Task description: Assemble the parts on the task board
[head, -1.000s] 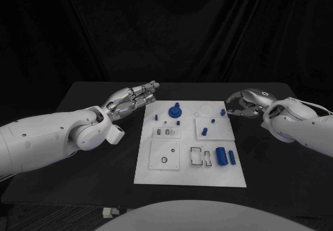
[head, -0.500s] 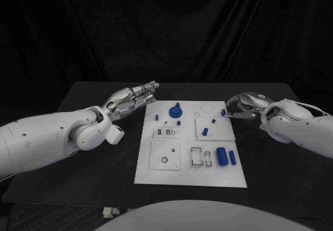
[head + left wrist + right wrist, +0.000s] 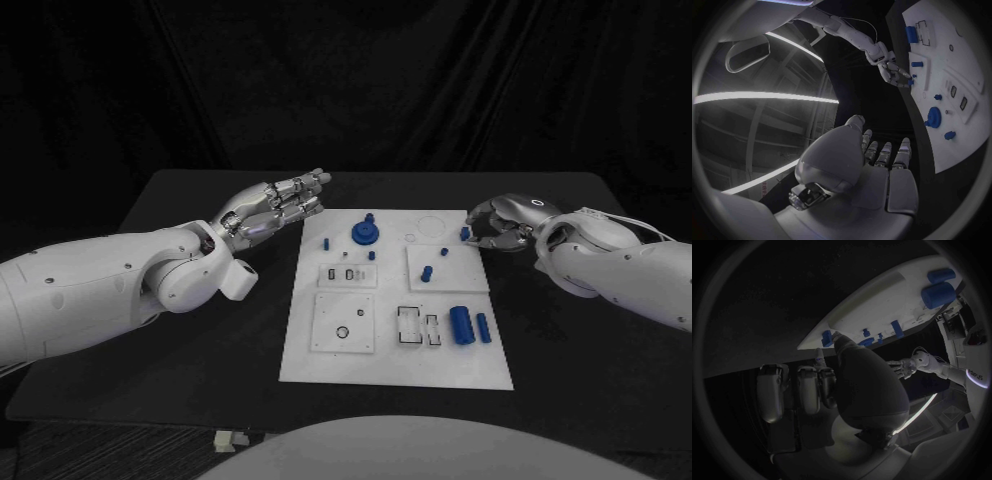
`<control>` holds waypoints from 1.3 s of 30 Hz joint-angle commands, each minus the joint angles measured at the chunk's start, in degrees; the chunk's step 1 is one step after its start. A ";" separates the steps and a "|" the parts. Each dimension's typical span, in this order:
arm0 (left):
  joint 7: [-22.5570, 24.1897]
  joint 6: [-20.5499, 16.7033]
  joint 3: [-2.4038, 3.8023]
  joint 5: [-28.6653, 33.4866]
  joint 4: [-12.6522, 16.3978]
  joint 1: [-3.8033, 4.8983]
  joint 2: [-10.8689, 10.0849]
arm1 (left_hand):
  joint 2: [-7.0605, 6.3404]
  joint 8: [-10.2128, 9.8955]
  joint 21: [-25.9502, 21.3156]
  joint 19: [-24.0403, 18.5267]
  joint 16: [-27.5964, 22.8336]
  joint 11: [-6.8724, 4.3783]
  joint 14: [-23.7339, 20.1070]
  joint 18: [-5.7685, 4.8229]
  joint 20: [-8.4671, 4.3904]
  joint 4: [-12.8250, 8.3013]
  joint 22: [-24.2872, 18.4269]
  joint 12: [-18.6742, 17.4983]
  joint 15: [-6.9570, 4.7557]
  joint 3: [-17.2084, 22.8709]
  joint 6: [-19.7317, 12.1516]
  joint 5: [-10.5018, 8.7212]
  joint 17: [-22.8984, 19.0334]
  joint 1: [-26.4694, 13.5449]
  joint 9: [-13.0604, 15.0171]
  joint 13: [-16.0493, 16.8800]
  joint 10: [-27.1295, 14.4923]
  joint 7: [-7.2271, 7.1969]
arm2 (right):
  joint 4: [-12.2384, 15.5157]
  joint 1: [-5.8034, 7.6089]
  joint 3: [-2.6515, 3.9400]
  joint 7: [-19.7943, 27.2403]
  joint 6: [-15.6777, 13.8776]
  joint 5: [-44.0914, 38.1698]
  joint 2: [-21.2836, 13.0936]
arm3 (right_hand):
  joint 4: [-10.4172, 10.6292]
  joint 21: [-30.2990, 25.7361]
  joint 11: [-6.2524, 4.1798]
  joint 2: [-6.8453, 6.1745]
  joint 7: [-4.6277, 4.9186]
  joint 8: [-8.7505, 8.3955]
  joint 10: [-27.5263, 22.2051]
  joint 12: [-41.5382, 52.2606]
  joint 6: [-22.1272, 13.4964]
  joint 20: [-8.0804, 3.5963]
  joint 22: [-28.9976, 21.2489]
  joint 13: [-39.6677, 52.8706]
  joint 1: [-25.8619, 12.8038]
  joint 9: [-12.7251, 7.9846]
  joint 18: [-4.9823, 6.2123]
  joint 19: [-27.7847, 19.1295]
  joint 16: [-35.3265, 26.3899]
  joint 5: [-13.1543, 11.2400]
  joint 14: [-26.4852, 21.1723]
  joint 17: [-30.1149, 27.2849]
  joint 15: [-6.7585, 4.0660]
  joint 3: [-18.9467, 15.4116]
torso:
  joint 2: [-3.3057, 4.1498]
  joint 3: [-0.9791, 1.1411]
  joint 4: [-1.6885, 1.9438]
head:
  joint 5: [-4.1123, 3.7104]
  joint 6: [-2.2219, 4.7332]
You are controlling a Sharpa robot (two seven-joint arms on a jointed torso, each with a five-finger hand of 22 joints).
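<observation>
Closest to you on the black table (image 3: 188,340) lies the near half of the white task board (image 3: 392,365), bare along its front edge; just beyond that sit a square plate with a small dark ring (image 3: 342,331) on the left, two pale rectangular slots (image 3: 418,326) in the middle, and to their right a thick blue cylinder (image 3: 460,324) lying on its side with a thinner blue cylinder (image 3: 482,327) just beside it. Moving up the board you find a small plate with two dark slots (image 3: 346,274) on the left and a short blue peg (image 3: 427,271) standing on the right-hand plate. Farther still stands the round blue knob (image 3: 365,233), with a small blue piece (image 3: 326,242) to its left and a small blue stud (image 3: 372,255) just in front of it. Your left hand (image 3: 274,207) hangs off the board's far left corner, apart from the board, fingers stretched out straight and side by side with nothing in them; the left wrist view shows the same flat, extended fingers (image 3: 882,152). At the board's far right edge, your right hand (image 3: 505,222) is curled in over a small blue part (image 3: 464,233), fingertips at it; whether it actually pinches that part, you cannot tell from these views. In the right wrist view a fingertip (image 3: 835,336) reaches the board's rim beside that part (image 3: 826,337).
</observation>
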 commanded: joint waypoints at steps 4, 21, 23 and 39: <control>0.60 0.74 0.06 0.10 0.12 -0.08 0.03 | -0.16 -0.30 0.22 -0.07 0.04 0.38 -0.01 0.51 0.15 0.05 0.02 0.15 0.33 0.43 -0.36 0.37 0.05 0.62 0.02 0.02 -0.11 0.20 | -1.00 -0.43 0.03 0.23 -0.14 0.48 0.77 | 0.38 0.00 -0.19 0.08 0.23 0.49 5.97 0.20 -0.11 -0.14 13.66 15.09 0.80 0.10 -0.72 3.65 0.17 0.60 6.10 15.07 -0.28 0.17 | 0.08 -0.01 -0.04 | 0.01 -0.01; 0.38 1.05 0.06 0.10 0.07 -0.13 0.12 | -0.16 -0.30 0.22 -0.07 0.04 0.38 -0.01 0.51 0.15 0.05 0.02 0.15 0.33 0.43 -0.36 0.37 0.05 0.62 0.02 0.02 -0.11 0.20 | -2.30 -0.54 0.04 0.97 0.11 1.13 1.92 | 0.11 -0.36 -0.04 0.98 0.35 2.52 5.97 0.20 1.17 0.05 13.53 15.09 1.80 0.58 -0.62 3.42 0.17 3.89 6.10 15.07 -0.13 0.64 | -0.01 -0.02 -0.05 | -0.02 -0.01; 0.35 1.10 0.06 0.10 0.06 -0.14 0.14 | -0.16 -0.30 0.22 -0.07 0.03 0.41 -0.02 0.51 0.15 -0.05 0.02 0.16 0.34 0.54 -0.36 0.39 0.05 0.64 0.02 0.03 -0.09 0.19 | -2.40 -0.55 0.04 1.02 0.17 1.15 2.02 | 0.06 -0.38 -0.05 1.07 0.35 2.79 5.97 0.20 1.42 0.06 13.52 15.09 1.87 0.66 -0.61 3.40 0.17 4.12 6.10 15.07 -0.12 0.69 | 0.00 -0.01 -0.01 | -0.08 -0.01; 0.06 1.47 0.06 0.10 -0.02 -0.22 0.21 | -0.16 -0.31 0.23 -0.06 0.04 0.42 -0.01 0.51 0.15 -0.11 0.02 0.15 0.34 0.63 -0.41 0.41 0.05 0.66 0.01 0.03 -0.11 0.19 | -2.81 -0.56 0.04 1.94 -0.02 1.67 2.65 | -0.76 -0.46 -0.27 1.73 0.04 5.45 5.97 0.20 3.89 -0.03 13.50 15.09 2.54 1.80 -0.59 3.35 0.17 5.58 6.10 15.07 -0.28 1.07 | -0.03 -0.05 -0.08 | 0.02 -0.01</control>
